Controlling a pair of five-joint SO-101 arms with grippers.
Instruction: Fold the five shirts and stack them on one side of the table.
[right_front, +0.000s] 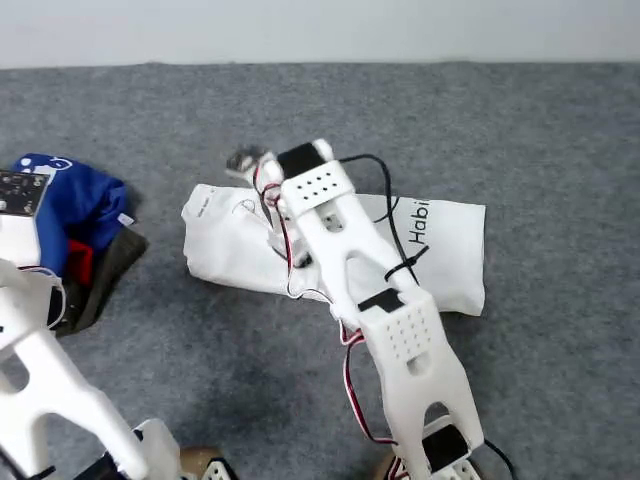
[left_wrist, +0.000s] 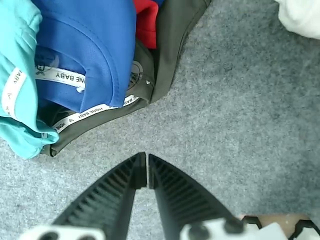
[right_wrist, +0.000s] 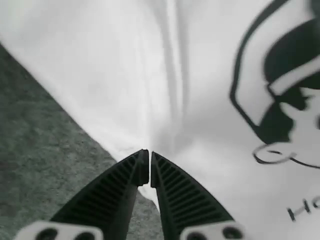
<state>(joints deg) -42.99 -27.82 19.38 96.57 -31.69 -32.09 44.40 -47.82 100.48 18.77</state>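
Left hand (left_wrist: 147, 170) first: fingers pressed together, nothing between them, hanging over bare grey table (left_wrist: 240, 125). The surface is a nubby, felt-like grey all over.

Just past those fingertips, toward 11 o'clock, there's the pile. The dark olive shirt (left_wrist: 170, 55) is lowest, its collar tape showing. The blue shirt (left_wrist: 90, 50) is heaped on it, with a red shirt (left_wrist: 147, 25) tucked between them. A turquoise shirt (left_wrist: 17, 75) bunches up beside the blue. From the high view that heap sits at the table's 9 o'clock edge.

Now the right hand (right_wrist: 149, 165): fingers clamped narrow on the edge of the white shirt (right_wrist: 200, 75), and the creases run straight into the tips. Black print is spread across the cloth beyond. That white shirt lies mid-table in a rough rectangle, well apart from the pile, with my right arm (right_front: 390, 300) reaching across it from 6 o'clock.

Further out there's more grey table, then at 12 o'clock a plain pale wall (right_front: 320, 30).
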